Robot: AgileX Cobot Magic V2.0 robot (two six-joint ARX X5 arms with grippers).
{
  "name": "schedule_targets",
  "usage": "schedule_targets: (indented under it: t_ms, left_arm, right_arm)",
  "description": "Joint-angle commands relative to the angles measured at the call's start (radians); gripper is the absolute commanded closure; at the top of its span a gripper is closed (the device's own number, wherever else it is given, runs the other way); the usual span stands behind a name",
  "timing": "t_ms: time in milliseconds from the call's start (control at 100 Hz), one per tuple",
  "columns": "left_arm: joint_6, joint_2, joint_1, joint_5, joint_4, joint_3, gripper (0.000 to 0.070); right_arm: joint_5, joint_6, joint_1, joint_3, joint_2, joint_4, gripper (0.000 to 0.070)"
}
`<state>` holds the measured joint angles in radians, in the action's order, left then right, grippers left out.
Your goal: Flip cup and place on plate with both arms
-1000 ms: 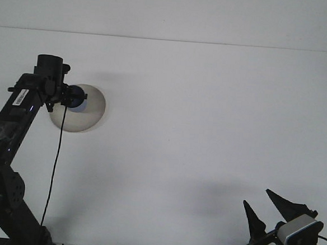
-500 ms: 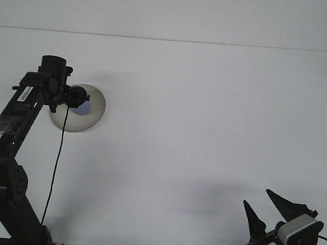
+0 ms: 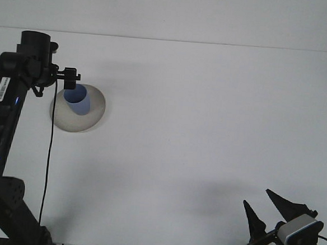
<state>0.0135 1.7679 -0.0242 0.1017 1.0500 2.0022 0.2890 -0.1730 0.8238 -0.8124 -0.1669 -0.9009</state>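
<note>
Blue cup set on the grey plate, with the left gripper just above it.

The left gripper's (image 3: 70,78) jaw state cannot be told. Just below it, the blue cup (image 3: 77,101) is seen on the grey plate (image 3: 94,113). Well apart, at the near right, the right gripper (image 3: 264,205) is held spread and empty above the white table (image 3: 208,120).

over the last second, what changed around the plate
The left arm pulled up and back toward the left, so its left gripper now sits at the plate's far-left rim. That uncovered the blue cup, which stands on the plate. The plate and the right gripper, open at bottom right, stayed put.
</note>
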Motion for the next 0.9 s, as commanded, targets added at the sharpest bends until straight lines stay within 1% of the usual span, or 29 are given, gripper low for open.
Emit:
schedule_targets:
  t_ms: [0,90,230,260,350,410,460,500,560,620,670,750,890]
  left_arm:
    - [0.021,-0.094,-0.001,-0.002,0.0,0.037,0.0185]
    - [0.036,-0.218,0.006,-0.012,-0.007,0.023,0.0185]
    - [0.06,-0.438,0.013,-0.074,-0.07,-0.099,0.0185]
    - [0.066,-0.494,0.015,-0.081,-0.092,-0.151,0.0186]
    - [0.088,-0.672,0.04,-0.083,-0.177,-0.349,0.0186]
    - [0.109,-0.795,0.07,-0.084,-0.245,-0.498,0.0186]
    - [0.128,-0.896,0.097,-0.09,-0.303,-0.623,0.0186]
    - [0.142,-0.969,0.116,-0.114,-0.341,-0.712,0.0186]
    - [0.178,-1.086,0.149,-0.19,-0.388,-0.85,0.0186]
    - [0.204,-1.176,0.173,-0.235,-0.42,-0.954,0.0186]
    - [0.219,-1.245,0.187,-0.237,-0.436,-1.031,0.0186]
    - [0.219,-1.331,0.198,-0.238,-0.453,-1.127,0.0185]
    - [0.219,-1.41,0.2,-0.259,-0.445,-1.214,0.0189]
  right_arm:
    - [0.002,-0.01,0.008,-0.005,-0.003,0.01,0.0233]
    - [0.007,-0.01,0.008,-0.005,-0.003,0.01,0.0232]
    - [0.01,-0.01,0.008,-0.005,-0.003,0.01,0.023]
    - [0.019,-0.01,0.008,-0.005,-0.003,0.01,0.0226]
    - [0.055,-0.01,0.008,-0.005,-0.003,0.01,0.0177]
    - [0.06,-0.01,0.008,-0.005,-0.003,0.01,0.0151]
    - [0.06,-0.01,0.008,-0.005,-0.003,0.01,0.015]
    - [0.06,-0.01,0.008,-0.005,-0.003,0.01,0.015]
    - [0.06,-0.01,0.008,-0.005,-0.003,0.01,0.015]
    - [0.06,-0.01,0.008,-0.005,-0.003,0.009,0.015]
    - [0.06,-0.01,0.008,-0.005,-0.003,0.008,0.015]
    - [0.059,-0.01,0.008,-0.005,-0.003,0.007,0.015]
    - [0.059,-0.01,0.008,-0.005,-0.003,0.003,0.0151]
